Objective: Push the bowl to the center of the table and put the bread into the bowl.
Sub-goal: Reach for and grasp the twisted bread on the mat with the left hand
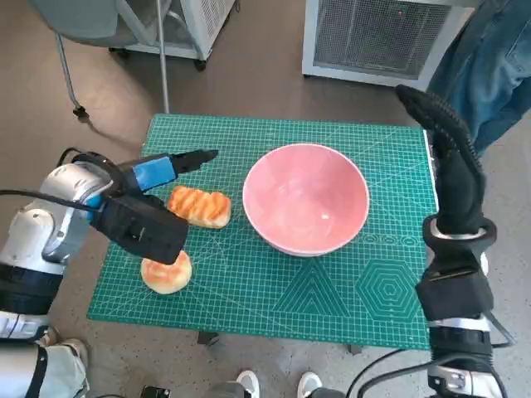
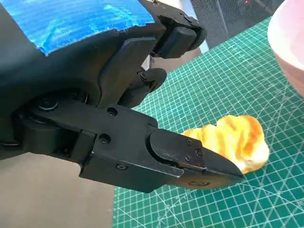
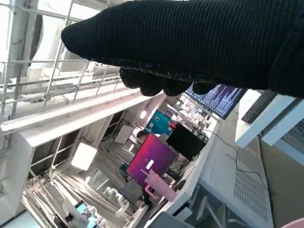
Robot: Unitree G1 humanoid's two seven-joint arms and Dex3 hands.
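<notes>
The pink bowl (image 1: 305, 199) stands empty on the green mat (image 1: 332, 298), a little right of the middle; its rim (image 2: 290, 42) shows in the left wrist view. A long striped bread (image 1: 199, 206) lies just left of the bowl. A round bun (image 1: 166, 274) sits nearer the front left corner. My left hand (image 1: 145, 195) hovers over the two breads with its fingers spread, holding nothing; the striped bread (image 2: 232, 140) shows just past the left hand (image 2: 109, 109). My right hand (image 1: 455, 166) is raised at the table's right edge, fingers straight, away from the bowl; its glove (image 3: 199, 42) is empty.
A person's jeans-clad legs (image 1: 489, 75) stand at the far right corner. A white grilled unit (image 1: 382, 37) sits behind the table and a chair base (image 1: 70, 75) at the far left. Shoes (image 1: 274, 385) show at the front edge.
</notes>
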